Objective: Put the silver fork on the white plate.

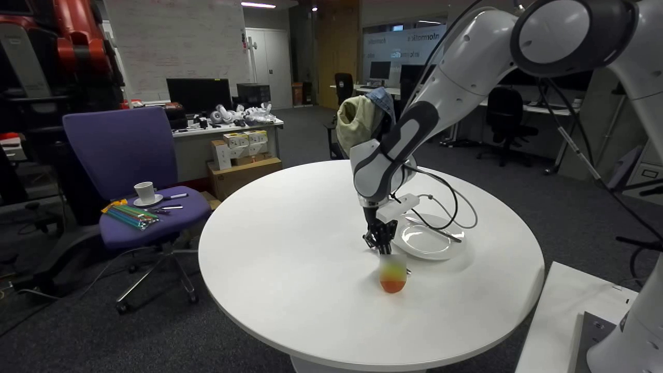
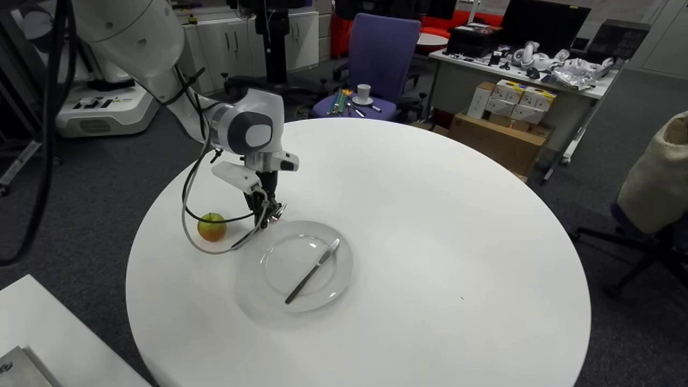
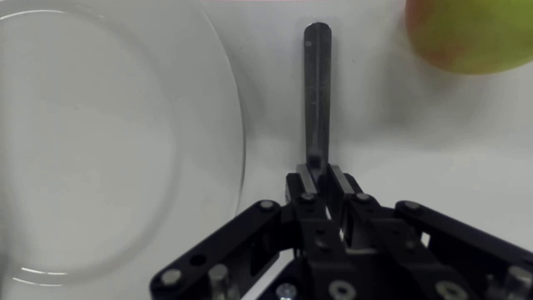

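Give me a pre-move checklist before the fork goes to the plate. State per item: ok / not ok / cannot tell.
1. Silver fork between the jaws of the end effector: ok; the wrist view shows its handle between them, jaws nearly together.
2. Grip firm enough to lift: cannot tell; pad pressure doesn't show.
3. Fork raised off the tabletop: cannot tell; no view settles it.
4. White plate free of other items: not ok; a knife lies on it, though the side nearer the end effector is bare.
5. Apple clear of the fork: ok; a gap shows in the wrist view.
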